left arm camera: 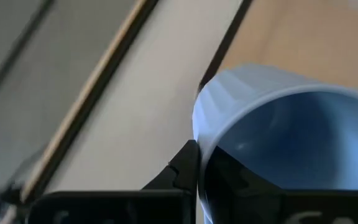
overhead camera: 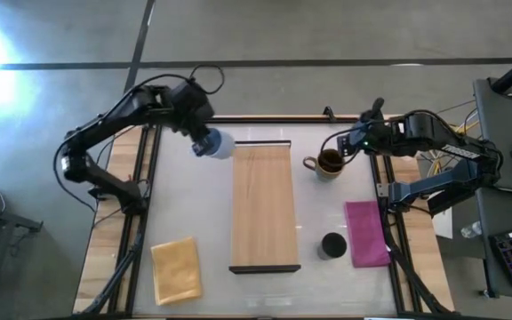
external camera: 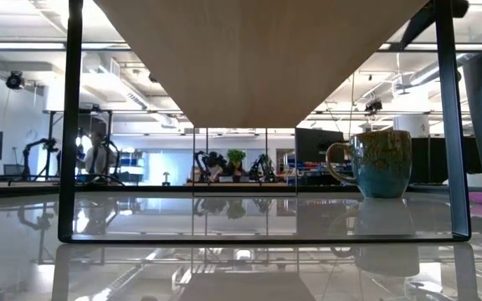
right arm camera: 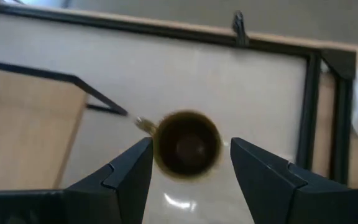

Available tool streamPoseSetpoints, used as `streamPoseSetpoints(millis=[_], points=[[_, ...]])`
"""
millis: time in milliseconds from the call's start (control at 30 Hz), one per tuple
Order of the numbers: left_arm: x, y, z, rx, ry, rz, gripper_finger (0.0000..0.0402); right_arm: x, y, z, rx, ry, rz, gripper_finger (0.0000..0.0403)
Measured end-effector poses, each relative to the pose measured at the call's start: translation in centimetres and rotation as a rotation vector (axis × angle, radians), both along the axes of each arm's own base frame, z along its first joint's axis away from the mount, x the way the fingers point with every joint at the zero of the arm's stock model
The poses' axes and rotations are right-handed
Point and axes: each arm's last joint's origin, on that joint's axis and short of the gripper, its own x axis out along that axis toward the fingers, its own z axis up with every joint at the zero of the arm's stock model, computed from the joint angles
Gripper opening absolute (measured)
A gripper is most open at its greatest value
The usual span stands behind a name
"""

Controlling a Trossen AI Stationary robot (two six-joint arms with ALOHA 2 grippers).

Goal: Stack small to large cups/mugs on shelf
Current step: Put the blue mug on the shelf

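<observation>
My left gripper (overhead camera: 204, 142) is shut on the light-blue mug (overhead camera: 219, 144), held by the shelf's far left corner. The shelf (overhead camera: 263, 204) is a long light-wood board on a dark frame in the table's middle. The brown mug (overhead camera: 327, 163) stands on the table right of the shelf's far end; it also shows in the low view (external camera: 381, 163). My right gripper (overhead camera: 349, 147) is open above it, and its fingers frame the mug (right arm camera: 186, 144) in the right wrist view without touching it. The black cup (overhead camera: 332, 245) stands on the table by the shelf's near right corner. My left gripper holds the light-blue mug by its rim (left arm camera: 197, 146), with one finger (left arm camera: 182, 171) outside the wall and the other inside the hollow. The mug is tipped onto its side, its mouth toward the gripper and its base toward the shelf. It does not show at table level in the low view.
A yellow cloth (overhead camera: 176, 271) lies at the near left and a magenta cloth (overhead camera: 365, 233) right of the black cup. The shelf's dark frame legs (external camera: 69, 125) stand on the table. Bare table lies between the shelf and the left edge.
</observation>
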Motion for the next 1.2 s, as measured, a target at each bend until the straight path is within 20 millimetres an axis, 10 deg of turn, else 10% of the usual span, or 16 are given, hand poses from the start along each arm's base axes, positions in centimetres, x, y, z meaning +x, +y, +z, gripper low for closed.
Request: streamPoseSetpoints(millis=[267, 500, 667, 1200], points=[[7.3, 1.4, 0.7, -0.046, 0.03, -0.107, 0.0, 1.0, 0.2, 0.1, 0.095, -0.107, 0.061, 0.0194], [12.0, 1.2, -1.2, -0.093, 0.126, -0.219, 0.0, 4.1, 0.2, 0.5, 0.111, -0.268, 0.241, 0.0094], [13.3, 0.6, -2.2, -0.113, 0.144, -0.25, 0.0, 7.2, 0.0, -0.7, 0.155, -0.252, 0.346, 0.0017], [14.3, -0.1, -2.6, -0.113, 0.117, -0.343, 0.0, 13.5, -0.2, -3.1, 0.22, -0.337, 0.651, 0.0008]])
